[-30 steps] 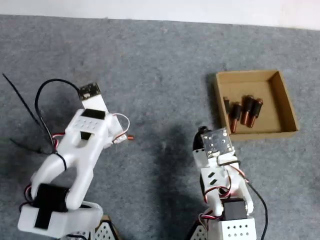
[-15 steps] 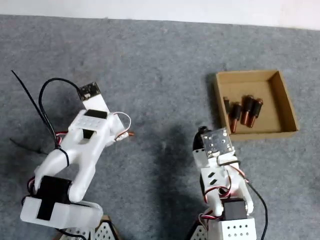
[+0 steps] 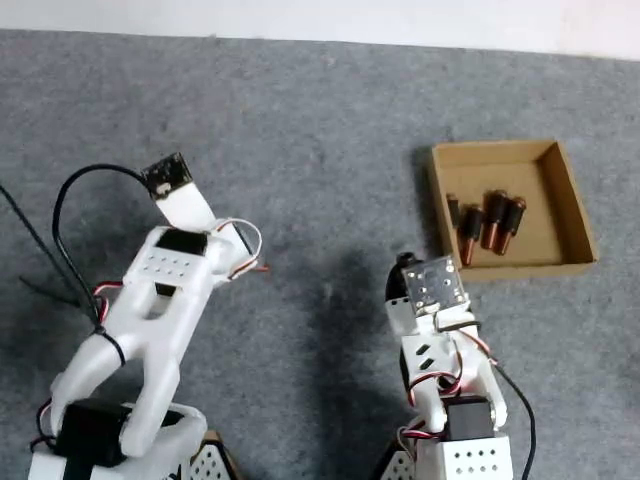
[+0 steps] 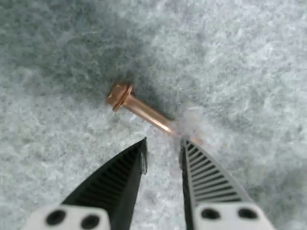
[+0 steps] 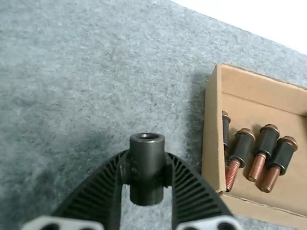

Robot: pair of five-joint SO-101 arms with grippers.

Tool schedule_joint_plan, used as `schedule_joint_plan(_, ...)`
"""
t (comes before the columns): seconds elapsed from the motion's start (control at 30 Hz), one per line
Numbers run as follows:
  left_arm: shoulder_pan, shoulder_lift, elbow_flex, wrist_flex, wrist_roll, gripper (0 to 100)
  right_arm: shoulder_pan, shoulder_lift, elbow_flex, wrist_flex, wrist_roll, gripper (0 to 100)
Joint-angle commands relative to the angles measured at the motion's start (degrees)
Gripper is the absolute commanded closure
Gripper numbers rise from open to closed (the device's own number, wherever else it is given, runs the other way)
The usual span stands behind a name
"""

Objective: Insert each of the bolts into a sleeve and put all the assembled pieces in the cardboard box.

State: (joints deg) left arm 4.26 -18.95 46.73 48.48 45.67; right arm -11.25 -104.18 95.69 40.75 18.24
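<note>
Box: a shallow open cardboard box (image 3: 497,152) sits on the far right of the grey tabletop (image 3: 320,130), flat and upright.
In the box: four assembled pieces, each a dark sleeve with a copper bolt through it. They lie in a row in the left half, side by side. The leftmost piece (image 5: 224,128) is tight against the left wall and partly hidden by it. The other three (image 5: 262,149) lie just to its right.
Loose bolt: one copper bolt (image 4: 139,108) lies on its side on the tabletop, left of centre and well apart from the box. It has no sleeve on it.
Loose sleeve: one dark sleeve (image 5: 147,143), upright with its bore facing up, held above the tabletop near the box's near left corner.
Left fingers: the left gripper (image 4: 163,148) is parted by a narrow gap and holds nothing. Its tips are just short of the bolt's threaded end.
Right fingers: the right gripper (image 5: 147,165) is closed around the sleeve's middle, one finger on each side.
Count: one box, four finished pieces, one bare bolt, one bare sleeve, two arms.
</note>
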Motion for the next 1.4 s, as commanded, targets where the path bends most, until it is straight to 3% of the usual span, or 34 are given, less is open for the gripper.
schedule_joint_plan(0.0, -0.48, 1.71, -0.22, -1.32, 0.62, 88, 0.48, -1.19, 4.18, -1.98, 0.70, 99.4)
schedule_joint_plan(0.5, -2.77, 17.89, -8.13, -3.87, 0.97, 88, 0.48, -1.19, 4.18, -1.98, 0.70, 99.4)
schedule_joint_plan(1.37, -6.55, 19.30, -9.19, -5.98, 3.34, 88, 0.48, -1.19, 4.26, -1.98, 0.70, 99.4)
